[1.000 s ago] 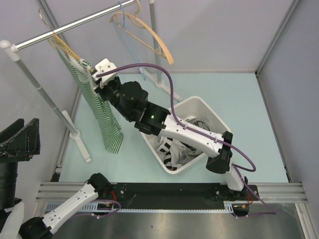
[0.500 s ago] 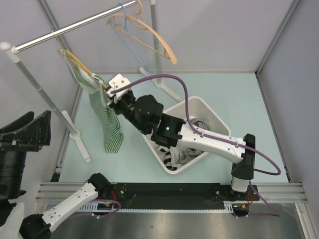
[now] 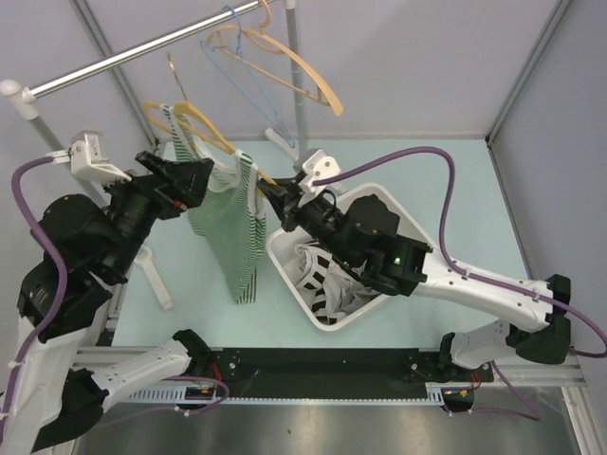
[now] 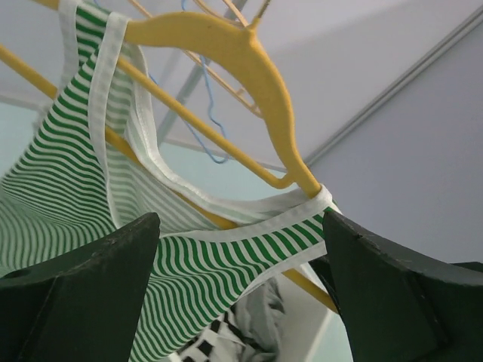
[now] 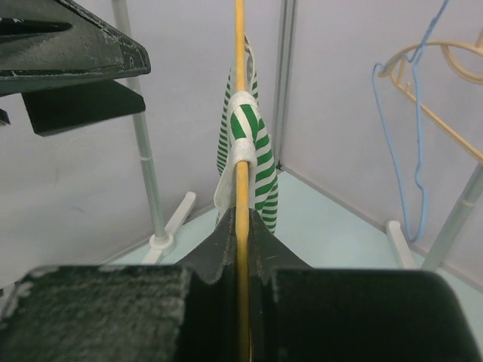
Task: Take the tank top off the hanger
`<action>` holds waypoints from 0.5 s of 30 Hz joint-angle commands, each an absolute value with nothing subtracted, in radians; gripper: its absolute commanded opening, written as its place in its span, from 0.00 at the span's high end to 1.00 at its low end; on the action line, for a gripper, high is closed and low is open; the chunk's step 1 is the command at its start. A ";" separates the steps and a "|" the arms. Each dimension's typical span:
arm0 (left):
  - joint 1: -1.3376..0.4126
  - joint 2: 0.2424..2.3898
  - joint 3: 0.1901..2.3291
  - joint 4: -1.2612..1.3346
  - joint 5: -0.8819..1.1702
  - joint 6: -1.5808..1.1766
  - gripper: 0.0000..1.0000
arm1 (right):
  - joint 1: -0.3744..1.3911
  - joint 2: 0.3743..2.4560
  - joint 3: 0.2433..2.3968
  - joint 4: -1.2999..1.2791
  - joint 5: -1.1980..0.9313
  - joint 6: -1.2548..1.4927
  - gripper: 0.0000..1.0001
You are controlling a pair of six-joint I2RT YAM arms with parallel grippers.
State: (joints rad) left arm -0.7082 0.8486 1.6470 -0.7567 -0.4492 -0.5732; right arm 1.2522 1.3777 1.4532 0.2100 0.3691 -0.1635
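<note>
The green-and-white striped tank top (image 3: 230, 232) hangs on a yellow hanger (image 3: 194, 118) that is off the rail, in the air left of the bin. My right gripper (image 3: 272, 191) is shut on the hanger's right arm, and in the right wrist view the yellow bar (image 5: 241, 204) runs between its closed fingers, just below a strap (image 5: 246, 132) wrapped round it. My left gripper (image 3: 193, 176) is open at the garment's left side. In the left wrist view its wide-apart fingers (image 4: 90, 290) flank the striped shoulder strap (image 4: 249, 253) under the hanger (image 4: 226, 45).
A white bin (image 3: 283, 265) of clothes stands right of the tank top, under my right arm. The metal rail (image 3: 142, 45) crosses the top left, with a wooden hanger (image 3: 294, 62) and a blue wire hanger (image 3: 248, 85) near its pole (image 3: 296, 66). A rack foot (image 3: 157, 282) lies at left.
My right arm has carried the hanger and tank top off the rail, right and forward toward the bin. The left arm has moved into view and brought its open gripper to the garment's shoulder.
</note>
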 commanded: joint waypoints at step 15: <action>-0.704 0.864 1.562 -0.488 -0.322 -0.908 0.16 | 1.218 1.170 1.290 0.291 0.247 -0.017 1.00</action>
State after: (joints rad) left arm -0.7082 0.8238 1.5631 -0.5514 -0.3820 -0.8669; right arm 1.2171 1.2228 1.2911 0.1967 0.2798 -0.0429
